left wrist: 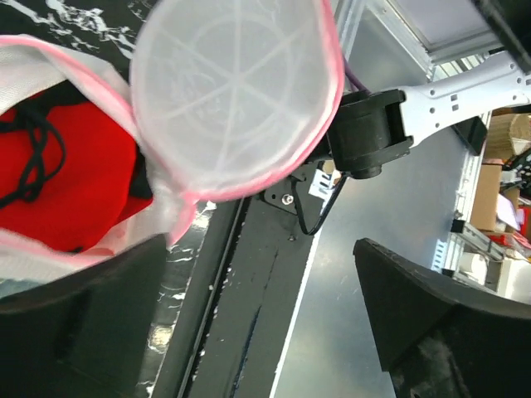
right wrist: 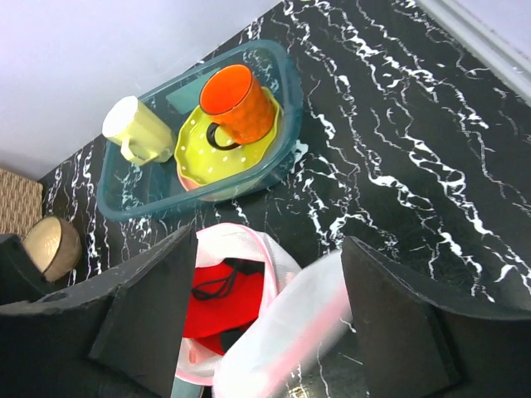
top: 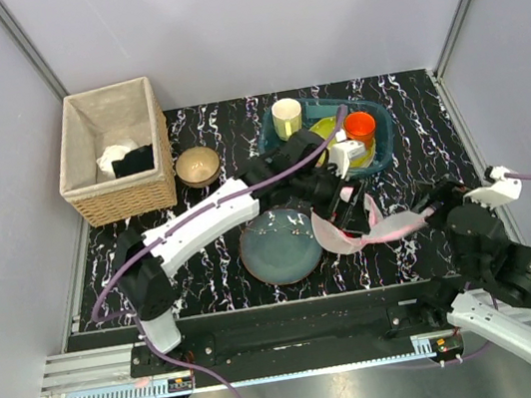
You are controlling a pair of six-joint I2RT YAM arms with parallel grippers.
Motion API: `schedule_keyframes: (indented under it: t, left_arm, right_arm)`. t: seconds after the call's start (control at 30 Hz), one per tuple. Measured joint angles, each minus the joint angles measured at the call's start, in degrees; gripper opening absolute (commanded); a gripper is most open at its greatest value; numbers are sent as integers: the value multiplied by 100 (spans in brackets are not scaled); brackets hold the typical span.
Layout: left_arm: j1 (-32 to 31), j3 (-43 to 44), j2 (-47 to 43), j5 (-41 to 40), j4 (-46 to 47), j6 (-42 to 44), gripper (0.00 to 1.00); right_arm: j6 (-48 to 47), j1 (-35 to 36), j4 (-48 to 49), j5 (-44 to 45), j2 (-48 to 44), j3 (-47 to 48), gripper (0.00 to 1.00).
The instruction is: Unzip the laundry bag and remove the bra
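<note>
Bag: the laundry bag (top: 366, 228) is seen lying on the black marbled table (top: 414, 115), just right of the blue-grey plate (top: 281, 245) and in front of the teal tub (top: 382, 135). It is already open; one round mesh panel is swung aside like a lid in the left wrist view.

Bra: the bra (right wrist: 217, 303) is still inside the bag, its red fabric and a black strap exposed at the mouth. No part of it is seen outside the pouch.

Left gripper: the left gripper (top: 346, 208) is held over the bag with its jaws spread wide; nothing is gripped.

Right gripper: the right gripper (top: 435, 202) is placed at the bag's right end, jaws apart. The mesh lies between the fingers (right wrist: 141, 307) in its wrist view, but whether it is touched cannot be told.

Handling: the bra is judged light, soft and limp; it should bunch under a pinch and drape when lifted. The strap may snag on the zip trim. The mesh is judged thin and slippery, and the whole bag is likely to be dragged along unless it is pinned.

Grasp: the exposed red mound at the opening is judged the best place to pinch, rather than the thin strap.

Progress: unzipping appears done; removal is not yet done.
</note>
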Motion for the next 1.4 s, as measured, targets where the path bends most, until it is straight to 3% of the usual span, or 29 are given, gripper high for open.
schedule_keyframes:
  t: [0.17, 0.3, 0.43, 0.6, 0.7, 0.73, 0.77, 0.8, 0.83, 1.0, 1.2, 1.4]
  left_arm:
    - [243, -96, -428, -243, -245, 398, 94]
    - [660, -160, -664, -409, -125, 214, 90]
    - [975, -164, -262, -815, -20, -114, 89]
    - [927, -208, 671, -1067, -52, -372, 86]
    - [846, -243, 997, -1137, -157, -426, 68]
    - [824, -243, 1056, -1161, -157, -450, 53]
    - [813, -240, 1102, -1176, -160, -466, 15]
    - [793, -234, 1139, -1198, -160, -496, 3]
    - [780, -219, 1176, -1222, -162, -531, 0]
    - [769, -162, 1314, -1327, -157, -610, 0]
    - [769, -177, 1311, -1464, -133, -699, 0]
    - [769, -214, 1303, -1521, -125, -752, 0]
  right_arm:
    - [33, 0, -190, 136, -249, -2, 79]
    - [81, 0, -234, 0, 118, -7, 80]
    - [105, 0, -195, -354, 999, -7, 91]
    - [208, -142, -140, -872, 1676, -92, 93]
    - [258, -640, 9, -1530, 1832, -297, 94]
    - [280, -828, 81, -1762, 1888, -385, 94]
    - [310, -960, 138, -1954, 1941, -459, 94]
    - [352, -1113, 219, -2197, 2009, -557, 94]
    - [400, -1215, 295, -2420, 2085, -660, 94]
    - [717, -1394, 739, -3250, 2310, -1294, 93]
    - [1191, -1438, 1147, -3670, 2046, -1950, 82]
    - [1565, -1443, 1272, -3668, 1600, -2251, 91]
